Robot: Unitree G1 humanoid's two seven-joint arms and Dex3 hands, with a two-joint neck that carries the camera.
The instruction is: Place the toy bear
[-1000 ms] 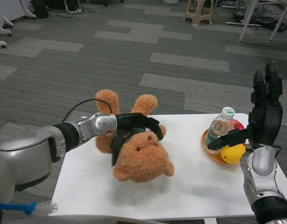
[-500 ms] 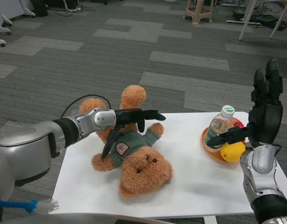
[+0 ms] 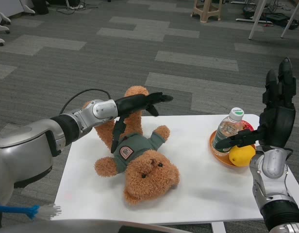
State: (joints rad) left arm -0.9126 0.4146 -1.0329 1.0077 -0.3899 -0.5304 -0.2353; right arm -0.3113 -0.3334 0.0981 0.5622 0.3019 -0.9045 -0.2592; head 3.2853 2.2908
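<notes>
One bear (image 3: 137, 158) lies on its back at the middle of the white table (image 3: 198, 187), head toward the bottom of the frame, wearing a green shirt. One bottle (image 3: 227, 134) and one lemon (image 3: 242, 155) sit in one orange dish (image 3: 217, 151) at centre right; something red behind the bottle is mostly hidden. The left hand (image 3: 140, 104), fingers spread and empty, hovers over the bear's legs. The right hand (image 3: 275, 116) stands upright at the right edge, fingers extended, holding nothing. One blue brush (image 3: 23, 212) is cut off at lower left.

Toy bear (image 3: 138, 164) in green shirt, on its back on white table (image 3: 198, 189), head toward camera; left hand (image 3: 140, 104) spread above its legs; right hand (image 3: 275, 116) raised beside orange plate (image 3: 218, 154).
</notes>
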